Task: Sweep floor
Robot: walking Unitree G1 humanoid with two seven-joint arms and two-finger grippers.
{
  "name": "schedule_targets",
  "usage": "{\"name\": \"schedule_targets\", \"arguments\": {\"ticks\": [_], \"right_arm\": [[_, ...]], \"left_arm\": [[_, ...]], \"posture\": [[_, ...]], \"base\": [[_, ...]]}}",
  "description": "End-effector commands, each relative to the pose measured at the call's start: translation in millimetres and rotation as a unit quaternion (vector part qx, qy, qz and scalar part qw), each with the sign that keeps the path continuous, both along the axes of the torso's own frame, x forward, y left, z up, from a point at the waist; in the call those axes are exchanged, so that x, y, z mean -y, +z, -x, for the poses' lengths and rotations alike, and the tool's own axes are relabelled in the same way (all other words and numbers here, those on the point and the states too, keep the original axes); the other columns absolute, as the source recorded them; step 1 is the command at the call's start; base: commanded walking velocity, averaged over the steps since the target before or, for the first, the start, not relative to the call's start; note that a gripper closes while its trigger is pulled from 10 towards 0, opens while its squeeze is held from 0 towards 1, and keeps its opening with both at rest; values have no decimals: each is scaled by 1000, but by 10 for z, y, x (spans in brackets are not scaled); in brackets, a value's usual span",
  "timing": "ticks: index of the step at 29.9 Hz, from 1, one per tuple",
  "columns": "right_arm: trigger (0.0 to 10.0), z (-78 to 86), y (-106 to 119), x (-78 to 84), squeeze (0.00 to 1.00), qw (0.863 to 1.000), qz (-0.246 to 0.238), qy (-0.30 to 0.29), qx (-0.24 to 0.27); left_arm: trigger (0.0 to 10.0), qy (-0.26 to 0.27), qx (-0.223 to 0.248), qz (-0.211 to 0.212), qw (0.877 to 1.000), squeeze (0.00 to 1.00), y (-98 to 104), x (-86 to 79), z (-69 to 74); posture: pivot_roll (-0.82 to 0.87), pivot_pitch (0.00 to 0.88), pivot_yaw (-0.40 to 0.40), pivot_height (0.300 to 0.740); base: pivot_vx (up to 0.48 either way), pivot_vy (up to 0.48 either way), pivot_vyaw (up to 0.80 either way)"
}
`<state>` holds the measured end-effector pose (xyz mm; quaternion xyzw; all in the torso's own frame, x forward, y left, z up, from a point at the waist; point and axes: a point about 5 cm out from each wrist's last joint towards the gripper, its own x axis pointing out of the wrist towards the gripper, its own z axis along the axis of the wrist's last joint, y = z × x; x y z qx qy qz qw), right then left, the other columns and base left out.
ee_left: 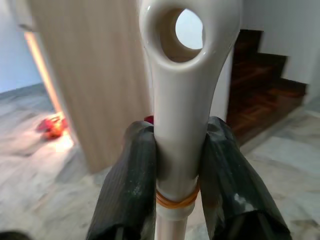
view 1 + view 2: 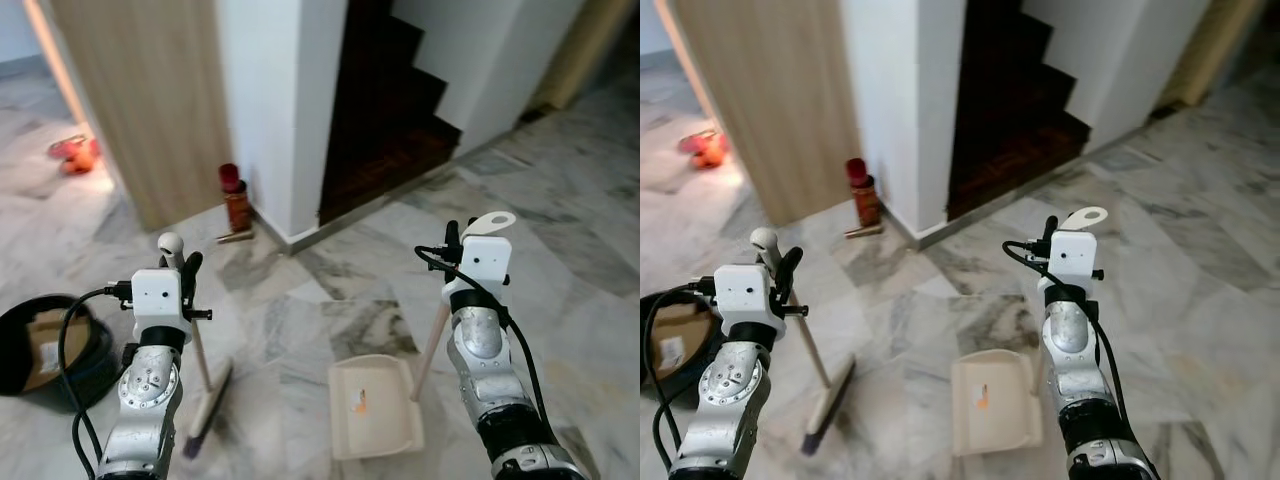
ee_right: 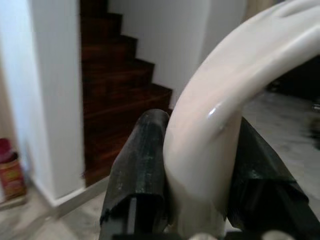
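L gripper [image 1: 176, 165] fingers clamped on broom [image 2: 205, 400] handle top, brush head on marble floor [image 2: 560, 260]. R gripper [image 3: 200, 165] fingers clamped on dustpan [image 2: 372, 405] handle; pan sits on floor beside broom.

No readable text from my feeds. The red jar [image 2: 236, 197] by the wall corner has a label, but it's too small and blurred to read. There's a pale sticker on the cardboard [image 2: 44, 349] inside the black bin [image 2: 95, 352], also illegible. The dustpan [image 2: 373, 405] has a small orange mark on its tray; I can't tell whether it's a logo or print. Nothing is printed on the white wrist housings that I can make out, and nothing on the broom handle [image 1: 181, 100] or dustpan handle [image 3: 235, 100] up close. No numbers, brands or signs on the walls, door or stairs.
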<state>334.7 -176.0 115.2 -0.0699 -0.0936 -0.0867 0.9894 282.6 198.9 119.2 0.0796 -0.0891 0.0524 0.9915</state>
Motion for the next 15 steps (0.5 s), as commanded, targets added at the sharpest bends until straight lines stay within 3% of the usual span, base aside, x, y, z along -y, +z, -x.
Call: {"name": "schedule_targets", "arguments": {"ticks": [1,4,15], "right_arm": [[10000,-28,84,12,0,1000,4,0,16],[10000,-29,82,6,0,1000,3,0,16],[10000,-39,98,9,0,1000,3,1,18]], "left_arm": [[10000,-13,10,-10,1000,0,47,42,-21],[10000,-17,9,-5,1000,0,42,44,-25],[10000,-41,-6,4,999,0,3,100,-36]], "posture": [[43,36,-50,740],[45,32,-48,740],[47,27,-50,740]], "base": [[0,-405,-800],[0,-395,-800],[0,0,-800]]}}
